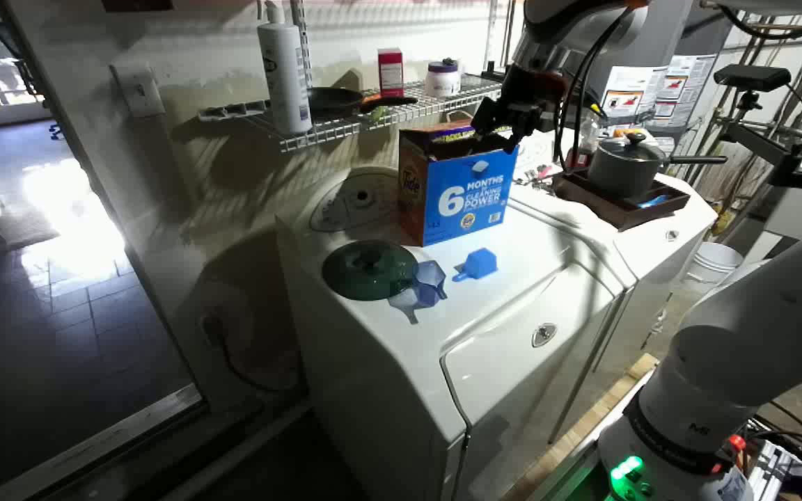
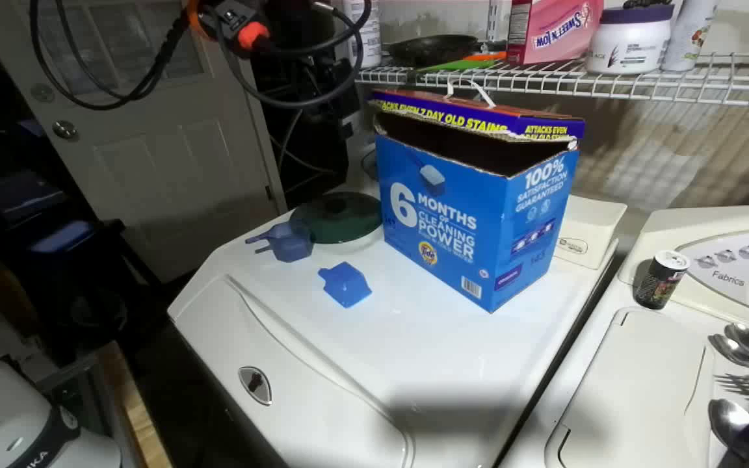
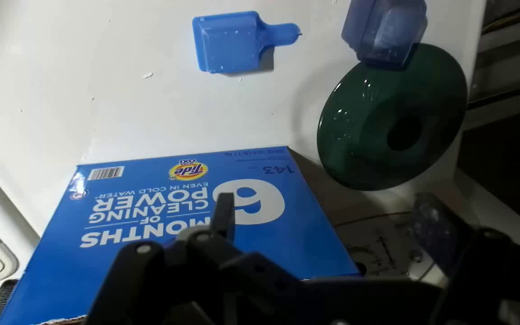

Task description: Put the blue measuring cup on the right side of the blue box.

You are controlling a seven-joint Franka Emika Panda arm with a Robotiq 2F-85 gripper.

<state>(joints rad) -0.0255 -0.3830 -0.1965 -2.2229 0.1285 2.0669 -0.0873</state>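
As the gripper (image 3: 326, 210) hovers, its jaws gape wide; the blue measuring cup (image 2: 347, 285) lies between the blue box (image 2: 436, 211) and the white machine's (image 2: 400, 348) front edge.

I've got the claw (image 3: 325, 203) spread wide, its two fingers (image 3: 438, 232) standing well apart. In an exterior view my wrist (image 1: 539, 59) reaches down from the top edge, the claw hanging below it with its tips angled downward. The base (image 1: 686, 442) sits at lower right, green lights (image 1: 627, 467) glowing, a thick white link (image 1: 756, 327) leaning off toward the right edge. Black cable (image 2: 285, 104) loops near the top of an exterior view.
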